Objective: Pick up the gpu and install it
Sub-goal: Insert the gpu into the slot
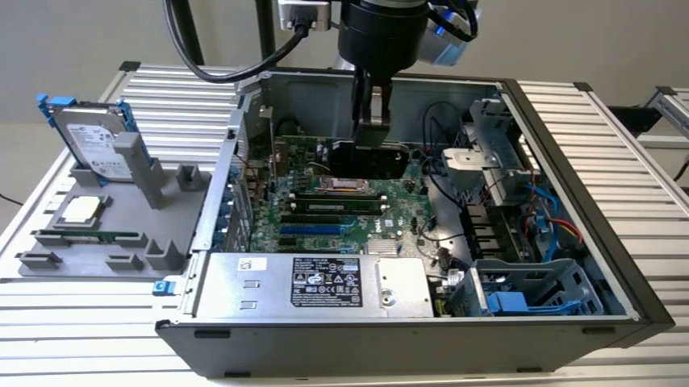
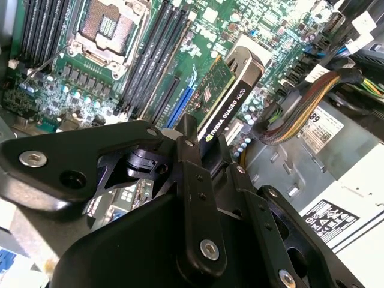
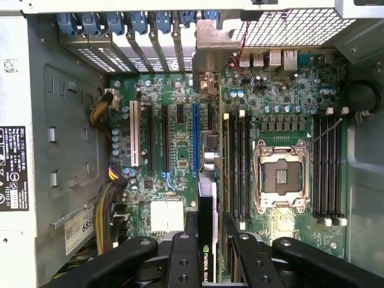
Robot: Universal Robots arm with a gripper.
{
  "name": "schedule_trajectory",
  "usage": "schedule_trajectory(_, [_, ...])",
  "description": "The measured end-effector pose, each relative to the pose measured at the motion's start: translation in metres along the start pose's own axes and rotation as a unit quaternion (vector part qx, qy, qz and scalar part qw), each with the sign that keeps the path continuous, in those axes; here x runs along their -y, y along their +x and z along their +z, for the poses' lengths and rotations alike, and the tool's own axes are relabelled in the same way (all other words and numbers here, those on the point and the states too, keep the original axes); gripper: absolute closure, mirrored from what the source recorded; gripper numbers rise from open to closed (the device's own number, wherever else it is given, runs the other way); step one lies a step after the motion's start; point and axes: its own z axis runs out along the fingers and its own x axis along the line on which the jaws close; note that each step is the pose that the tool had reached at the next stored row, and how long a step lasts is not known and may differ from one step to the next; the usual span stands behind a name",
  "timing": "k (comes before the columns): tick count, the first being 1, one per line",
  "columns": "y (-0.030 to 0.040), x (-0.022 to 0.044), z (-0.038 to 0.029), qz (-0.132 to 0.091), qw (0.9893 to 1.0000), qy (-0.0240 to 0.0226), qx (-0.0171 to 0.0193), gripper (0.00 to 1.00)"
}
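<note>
The gripper (image 2: 207,141) is closed on the gpu (image 2: 223,102), held edge-down above the motherboard (image 3: 180,150) at frame centre in the exterior view (installation step in hand); judged next requirement: aligning the card edge with the blue slot (image 3: 195,138).

Gripper (image 3: 207,252) clamped, arm vertical

slatted metal table (image 1: 603,137); on it an open computer case (image 1: 431,339), a grey parts holder (image 1: 97,242)
</note>
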Motion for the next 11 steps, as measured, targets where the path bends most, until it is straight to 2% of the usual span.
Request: schedule_trajectory(11, [0.0000, 0.0001, 0.0032, 0.000, 1.0000, 0.0000, -0.0001, 1.00])
